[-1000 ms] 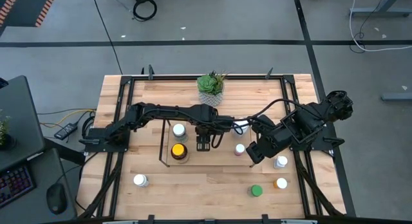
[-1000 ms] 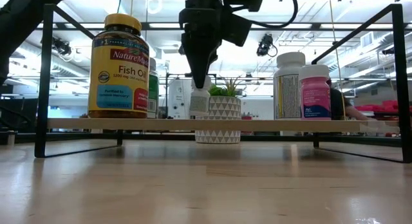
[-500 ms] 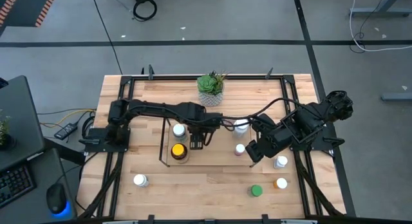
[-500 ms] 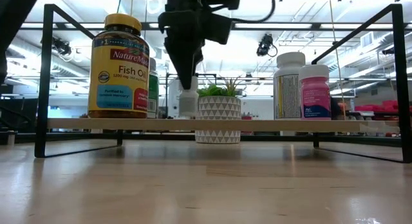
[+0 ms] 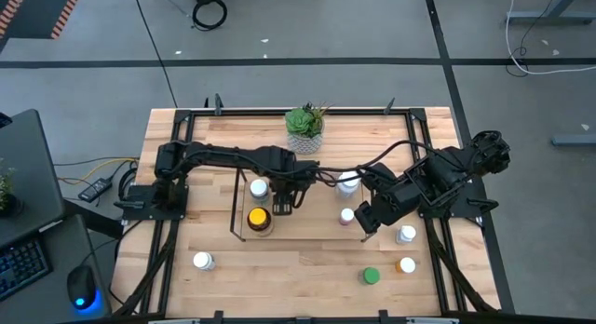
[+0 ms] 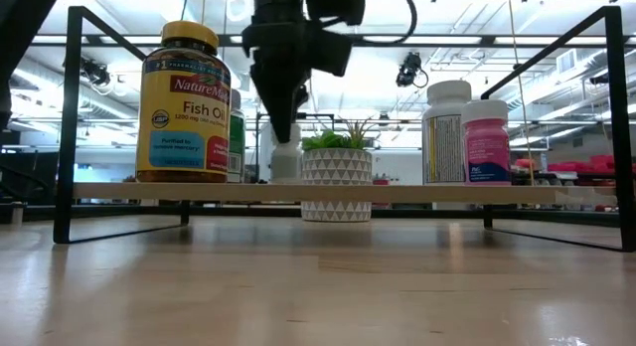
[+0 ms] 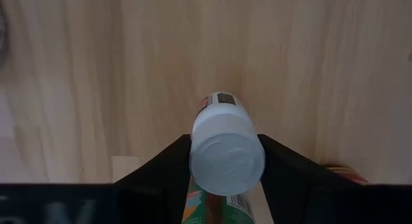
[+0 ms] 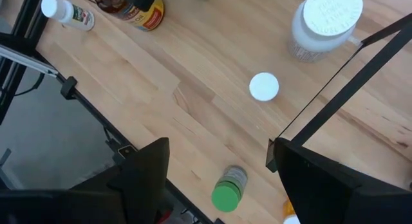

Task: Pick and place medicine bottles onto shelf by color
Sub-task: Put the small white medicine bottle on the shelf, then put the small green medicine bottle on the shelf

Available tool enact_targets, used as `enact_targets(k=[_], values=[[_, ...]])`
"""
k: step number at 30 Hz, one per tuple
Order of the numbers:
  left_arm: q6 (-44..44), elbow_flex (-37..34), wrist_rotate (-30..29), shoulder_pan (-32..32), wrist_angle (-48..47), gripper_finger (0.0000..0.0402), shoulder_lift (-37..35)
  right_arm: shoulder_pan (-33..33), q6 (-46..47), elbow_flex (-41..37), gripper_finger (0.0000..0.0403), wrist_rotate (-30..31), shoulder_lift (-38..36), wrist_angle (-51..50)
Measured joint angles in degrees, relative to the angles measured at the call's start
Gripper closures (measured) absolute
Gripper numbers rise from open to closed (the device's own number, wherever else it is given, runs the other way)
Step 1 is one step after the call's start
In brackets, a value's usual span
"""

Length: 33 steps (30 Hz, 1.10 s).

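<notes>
Fingers of our left tool (image 7: 225, 185) clamp a small white-capped medicine bottle (image 7: 227, 153), held upright over the black wire shelf (image 6: 298, 192), just beside the amber yellow-capped bottle (image 5: 258, 218). Our right tool (image 8: 219, 166) hangs open, empty, above the wooden table (image 8: 148, 76).

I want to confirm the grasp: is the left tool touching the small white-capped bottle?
Touching. In the left wrist view the left tool has both fingers pressed against the sides of the white-capped bottle.
</notes>
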Motion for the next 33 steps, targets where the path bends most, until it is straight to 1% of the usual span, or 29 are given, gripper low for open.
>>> enact_targets(k=[3, 10, 19, 29, 33], values=[[-0.71, -1.07, 0.03, 0.05, 0.35, 0.0237, 0.0, 0.0, 0.0, 0.0, 0.0117, -0.02, 0.0, 0.0], [-1.8, -1.12, -0.03, 0.05, 1.25, 0.0216, 0.02, 0.0, -0.05, 0.0, 0.0117, -0.05, 0.0, 0.0], [-4.25, -1.12, -0.03, 0.12, 0.98, 0.0209, 0.04, 0.0, -0.48, 0.0, 0.0117, -0.05, 0.0, 0.0], [-4.73, -1.12, -0.04, 0.12, 0.72, 0.0154, 0.04, 0.0, -0.47, 0.0, 0.0117, -0.03, 0.0, 0.0], [-4.73, 0.77, -0.05, 0.14, -1.01, 0.0133, 0.15, 0.0, -0.53, 0.0, 0.0117, -0.01, 0.0, 0.0]])
